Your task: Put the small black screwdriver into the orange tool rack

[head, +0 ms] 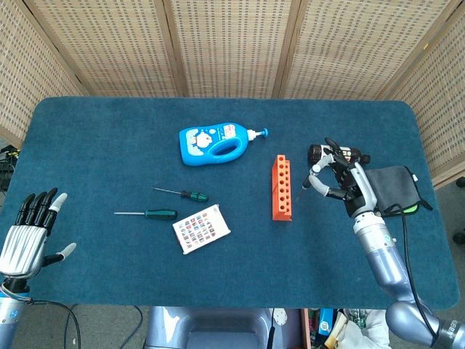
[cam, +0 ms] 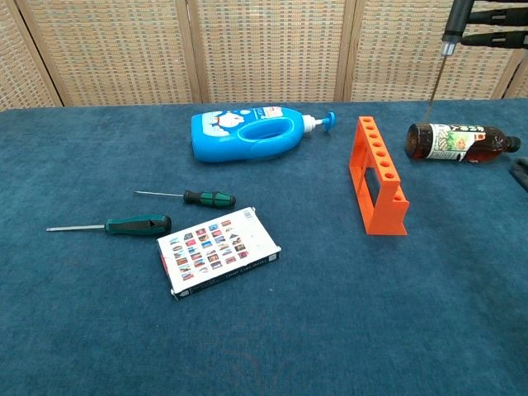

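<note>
My right hand [head: 340, 180] holds the small black screwdriver [cam: 454, 20] in the air, just right of the orange tool rack [head: 282, 187]. In the chest view the black handle sits at the top right, and its thin shaft slants down-left, ending above the brown bottle [cam: 458, 142]. The tip hangs right of the rack [cam: 378, 176] and well above it. The rack stands upright on the blue cloth with a row of holes along its top. My left hand [head: 29, 233] hovers at the near left table edge, fingers spread, holding nothing.
Two green-handled screwdrivers [head: 182, 194] [head: 147, 214] lie left of centre beside a patterned card box [head: 201, 228]. A blue pump bottle [head: 216, 142] lies behind them. The brown bottle [head: 336, 155] and a black pouch [head: 396, 187] lie right of the rack.
</note>
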Robot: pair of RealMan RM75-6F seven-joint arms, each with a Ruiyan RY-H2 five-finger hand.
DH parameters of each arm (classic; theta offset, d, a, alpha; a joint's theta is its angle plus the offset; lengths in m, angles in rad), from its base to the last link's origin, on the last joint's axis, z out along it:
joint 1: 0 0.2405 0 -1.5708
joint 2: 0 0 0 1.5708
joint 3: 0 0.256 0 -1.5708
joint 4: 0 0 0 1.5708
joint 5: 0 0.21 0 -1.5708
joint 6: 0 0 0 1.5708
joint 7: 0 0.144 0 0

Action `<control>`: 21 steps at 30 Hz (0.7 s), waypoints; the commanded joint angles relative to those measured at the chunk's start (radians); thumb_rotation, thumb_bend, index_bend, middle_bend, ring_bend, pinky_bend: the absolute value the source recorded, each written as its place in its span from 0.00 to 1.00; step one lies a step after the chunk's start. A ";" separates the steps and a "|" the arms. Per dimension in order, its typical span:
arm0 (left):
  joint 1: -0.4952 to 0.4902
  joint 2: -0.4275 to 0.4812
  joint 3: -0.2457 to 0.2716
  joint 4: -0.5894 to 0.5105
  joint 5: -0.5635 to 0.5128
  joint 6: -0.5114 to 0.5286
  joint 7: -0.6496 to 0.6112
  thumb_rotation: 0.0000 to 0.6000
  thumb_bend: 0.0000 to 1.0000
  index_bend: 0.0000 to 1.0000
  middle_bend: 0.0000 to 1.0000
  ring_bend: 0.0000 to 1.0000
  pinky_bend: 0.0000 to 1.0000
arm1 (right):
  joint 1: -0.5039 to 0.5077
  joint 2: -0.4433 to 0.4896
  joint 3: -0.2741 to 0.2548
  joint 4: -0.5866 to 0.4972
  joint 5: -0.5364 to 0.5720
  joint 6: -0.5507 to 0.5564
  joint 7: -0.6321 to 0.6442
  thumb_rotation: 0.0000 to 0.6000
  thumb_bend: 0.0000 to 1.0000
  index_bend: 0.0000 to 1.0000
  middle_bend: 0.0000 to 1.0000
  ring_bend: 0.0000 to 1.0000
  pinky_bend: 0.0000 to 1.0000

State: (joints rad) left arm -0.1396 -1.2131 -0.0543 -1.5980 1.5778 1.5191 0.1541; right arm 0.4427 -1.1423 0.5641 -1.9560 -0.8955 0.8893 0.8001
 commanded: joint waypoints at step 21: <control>-0.016 -0.023 -0.010 0.011 -0.035 -0.025 0.046 1.00 0.00 0.00 0.00 0.00 0.00 | 0.042 -0.155 0.044 0.297 -0.166 -0.140 0.360 1.00 0.29 0.60 0.00 0.00 0.00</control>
State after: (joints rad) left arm -0.1551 -1.2362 -0.0639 -1.5869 1.5429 1.4935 0.2003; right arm 0.4806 -1.2913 0.6087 -1.6692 -1.0541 0.7570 1.1492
